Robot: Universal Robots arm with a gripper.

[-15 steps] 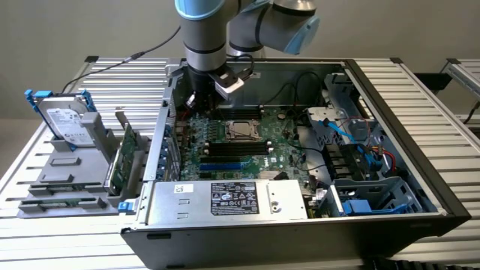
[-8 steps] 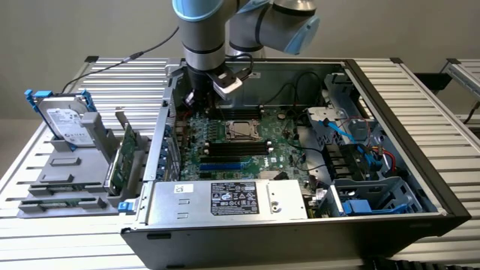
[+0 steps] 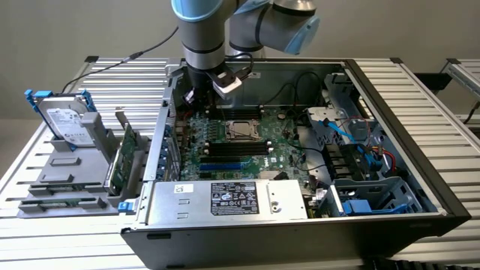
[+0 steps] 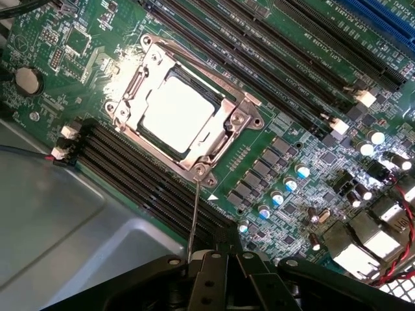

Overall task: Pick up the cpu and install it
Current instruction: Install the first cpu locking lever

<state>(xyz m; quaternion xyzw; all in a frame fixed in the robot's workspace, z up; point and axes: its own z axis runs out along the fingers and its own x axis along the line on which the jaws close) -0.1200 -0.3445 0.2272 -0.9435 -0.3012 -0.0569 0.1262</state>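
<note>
While hovering closed and empty, the gripper is facing the cpu;
it is sitting in its socket just beyond the fingertips, untouched

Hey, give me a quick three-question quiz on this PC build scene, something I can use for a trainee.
1. True or false: the cpu lies in the socket.
2. Fill in: the gripper, hanging over the board near the socket, has its jaws ____.
3. Where is the hard drive?
A. Standing on the grey rack outside the case, at the exterior view's left
B. Inside the case
C. In the socket

Key: 1 true; 2 shut; 3 A.
</note>
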